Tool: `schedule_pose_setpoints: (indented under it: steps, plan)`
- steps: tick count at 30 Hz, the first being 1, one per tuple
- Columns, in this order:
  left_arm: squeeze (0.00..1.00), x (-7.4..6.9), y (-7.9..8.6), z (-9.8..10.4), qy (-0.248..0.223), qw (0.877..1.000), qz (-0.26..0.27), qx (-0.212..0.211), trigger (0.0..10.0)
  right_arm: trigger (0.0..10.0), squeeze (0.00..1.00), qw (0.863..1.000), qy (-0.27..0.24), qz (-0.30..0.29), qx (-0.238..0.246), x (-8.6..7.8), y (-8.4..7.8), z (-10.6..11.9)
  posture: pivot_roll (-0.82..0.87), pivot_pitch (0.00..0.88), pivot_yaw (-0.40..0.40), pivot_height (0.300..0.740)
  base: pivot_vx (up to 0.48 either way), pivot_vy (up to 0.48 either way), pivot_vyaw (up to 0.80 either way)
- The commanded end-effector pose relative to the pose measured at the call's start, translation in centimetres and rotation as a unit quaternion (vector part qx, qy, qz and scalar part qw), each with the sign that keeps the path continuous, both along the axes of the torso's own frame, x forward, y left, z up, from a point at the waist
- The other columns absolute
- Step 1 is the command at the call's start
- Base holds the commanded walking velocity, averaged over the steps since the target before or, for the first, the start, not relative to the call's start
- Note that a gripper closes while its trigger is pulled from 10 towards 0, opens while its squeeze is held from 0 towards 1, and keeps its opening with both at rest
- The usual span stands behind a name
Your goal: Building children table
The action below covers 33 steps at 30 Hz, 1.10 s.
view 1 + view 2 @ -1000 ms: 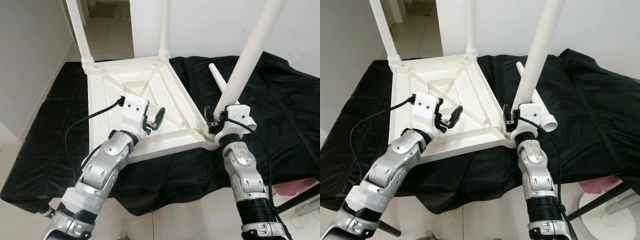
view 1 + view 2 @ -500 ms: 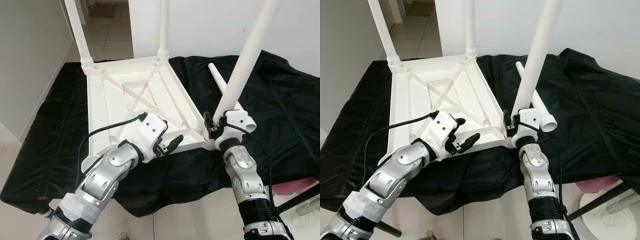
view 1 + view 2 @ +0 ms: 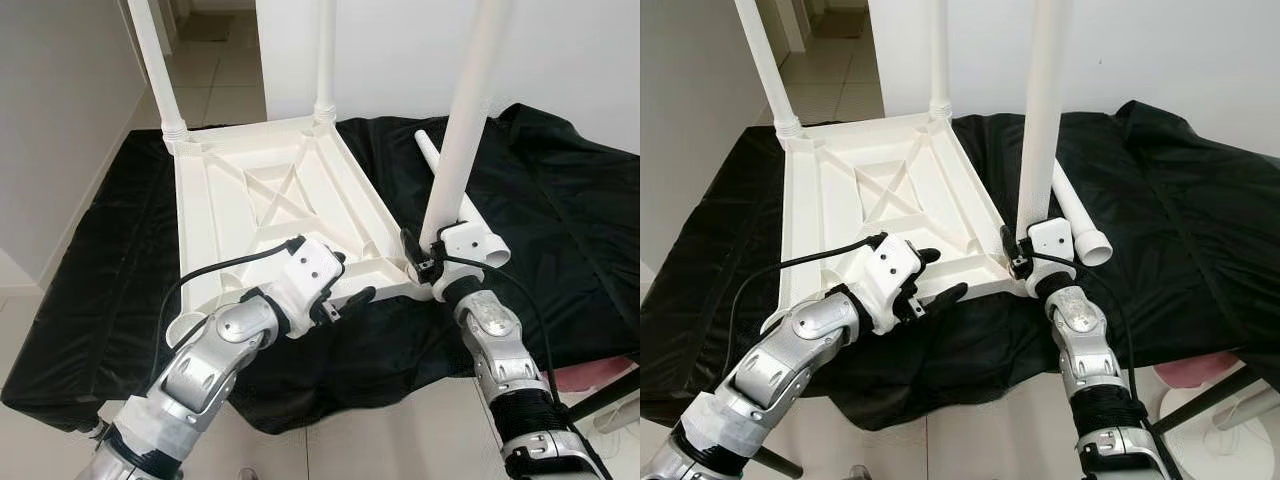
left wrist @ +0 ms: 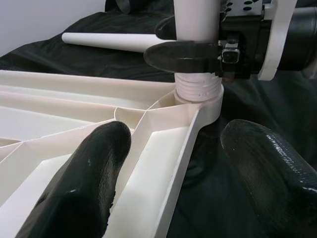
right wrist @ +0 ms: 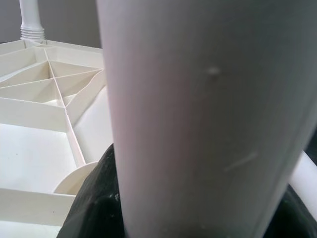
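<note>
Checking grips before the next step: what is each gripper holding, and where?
The right gripper clamps the white table leg just above its threaded base. The left gripper is open, holding nothing.

Upturned tabletop (image 3: 270, 210) on cloth (image 3: 560, 230), loose leg (image 3: 455, 205) perhaps touching its right

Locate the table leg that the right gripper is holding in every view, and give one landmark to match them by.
Left eye view: held leg stands right of centre, rising from the near right corner.
Right eye view: it stands at centre, above the right gripper.
Left wrist view: its threaded base sits in the corner socket.
Right wrist view: it looms very close.
Shared landmark: the upturned tabletop.
</note>
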<state>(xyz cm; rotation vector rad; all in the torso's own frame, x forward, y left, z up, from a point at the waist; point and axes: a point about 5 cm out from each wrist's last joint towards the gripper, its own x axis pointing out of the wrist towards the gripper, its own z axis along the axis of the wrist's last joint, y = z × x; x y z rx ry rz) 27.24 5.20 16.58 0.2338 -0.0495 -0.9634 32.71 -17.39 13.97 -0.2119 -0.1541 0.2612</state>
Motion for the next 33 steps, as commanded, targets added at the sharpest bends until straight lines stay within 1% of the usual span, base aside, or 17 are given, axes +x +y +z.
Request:
schedule_pose_setpoints:
  steps: [1, 3, 5, 7, 9, 12, 15, 19, 23, 25, 26, 27, 28, 29, 30, 31, 33]
  plan:
    - [0.0, -0.1, 0.1, 0.2, 0.0, 1.0, -0.002, 0.001, 10.0, 10.0, 0.0, 0.997, 0.075, 0.0, 0.011, -0.7, -0.4, -3.0, -0.04, 0.059, 0.036, 0.74, 0.0, 0.0, 0.0]
    - [0.0, -0.1, 0.1, 0.3, -0.001, 1.0, -0.001, 0.001, 10.0, 10.0, 0.0, 0.996, 0.086, 0.005, 0.039, -0.7, -0.3, -3.3, -0.04, 0.059, 0.036, 0.74, 0.0, 0.0, 0.0]
    - [0.0, -0.1, 0.1, 0.3, -0.001, 1.0, -0.001, 0.001, 10.0, 10.0, 0.0, 0.995, 0.09, 0.006, 0.05, -0.8, -0.2, -3.3, -0.04, 0.059, 0.036, 0.74, 0.0, 0.0, 0.0]
    - [0.0, -0.1, 0.1, 0.3, -0.001, 1.0, -0.001, 0.001, 10.0, 10.0, 0.0, 0.995, 0.09, 0.006, 0.05, -0.8, -0.2, -3.3, -0.04, 0.059, 0.036, 0.74, 0.0, 0.0, 0.0]
    - [0.0, -0.1, 0.1, 0.4, -0.001, 1.0, -0.002, 0.001, 10.0, 10.0, 0.0, 0.991, 0.102, 0.003, 0.082, -0.6, -0.4, -3.5, -0.04, 0.061, 0.038, 0.74, 0.0, 0.0, 0.0]
    - [0.0, -0.1, 0.1, 0.4, -0.002, 1.0, -0.002, 0.001, 10.0, 10.0, 0.0, 0.99, 0.107, 0.002, 0.095, -0.5, -0.4, -3.6, -0.04, 0.061, 0.038, 0.74, 0.0, 0.0, 0.0]
    - [0.0, -0.2, 0.2, 0.5, -0.003, 1.0, -0.001, 0.002, 10.0, 10.0, 0.0, 0.985, 0.123, 0.0, 0.125, -0.3, -0.7, -3.7, -0.03, 0.062, 0.037, 0.74, 0.0, 0.0, 0.0]
    - [0.0, -0.2, 0.2, 0.5, -0.003, 1.0, -0.001, 0.002, 10.0, 10.0, 0.0, 0.983, 0.127, 0.0, 0.131, -0.2, -0.7, -3.8, -0.03, 0.062, 0.037, 0.74, 0.0, 0.0, 0.0]
    - [0.0, -0.1, 0.2, 0.5, -0.003, 1.0, 0.0, 0.002, 10.0, 10.0, 0.0, 0.983, 0.136, -0.001, 0.126, 0.0, -0.7, -4.0, -0.03, 0.062, 0.034, 0.74, 0.0, 0.0, 0.0]
    - [0.0, -0.1, 0.2, 0.6, -0.004, 1.0, 0.002, 0.001, 10.0, 10.0, 0.0, 0.985, 0.139, 0.005, 0.105, 0.1, -0.4, -4.0, -0.03, 0.059, 0.032, 0.74, 0.0, 0.0, 0.0]
    - [0.0, -0.1, 0.2, 0.6, -0.004, 1.0, 0.002, 0.001, 10.0, 10.0, 0.0, 0.985, 0.139, 0.005, 0.105, 0.1, -0.4, -4.0, -0.03, 0.059, 0.032, 0.74, 0.0, 0.0, 0.0]
    - [0.0, -0.1, 0.2, 0.7, -0.006, 1.0, 0.003, 0.0, 10.0, 10.0, 0.0, 0.99, 0.125, 0.035, 0.045, 0.0, 0.4, -3.8, -0.03, 0.059, 0.032, 0.74, 0.0, 0.0, 0.0]
    - [0.0, -0.1, 0.1, 0.8, -0.006, 1.0, 0.003, 0.0, 10.0, 10.0, 0.0, 0.991, 0.122, 0.045, 0.027, 0.0, 0.6, -3.8, -0.03, 0.059, 0.032, 0.74, 0.0, 0.0, 0.0]
    - [0.0, -0.1, 0.1, 0.8, -0.006, 1.0, 0.003, 0.0, 10.0, 10.0, 0.0, 0.991, 0.122, 0.045, 0.027, 0.0, 0.6, -3.8, -0.03, 0.059, 0.032, 0.74, 0.0, 0.0, 0.0]
    - [0.0, 0.0, 0.1, 0.8, -0.007, 1.0, 0.002, -0.001, 10.0, 10.0, 0.0, 0.991, 0.119, 0.057, 0.006, 0.0, 0.8, -3.8, -0.03, 0.056, 0.029, 0.74, 0.0, 0.0, 0.0]
    - [0.0, -0.1, 0.1, 0.8, -0.007, 1.0, 0.002, -0.001, 10.0, 10.0, 0.0, 0.991, 0.12, 0.063, -0.003, -0.1, 0.8, -3.8, -0.03, 0.056, 0.03, 0.74, 0.0, 0.0, 0.0]
    - [0.0, -0.1, 0.1, 0.8, -0.007, 1.0, 0.002, -0.001, 10.0, 10.0, 0.0, 0.991, 0.12, 0.063, -0.003, -0.1, 0.8, -3.8, -0.03, 0.056, 0.03, 0.74, 0.0, 0.0, 0.0]
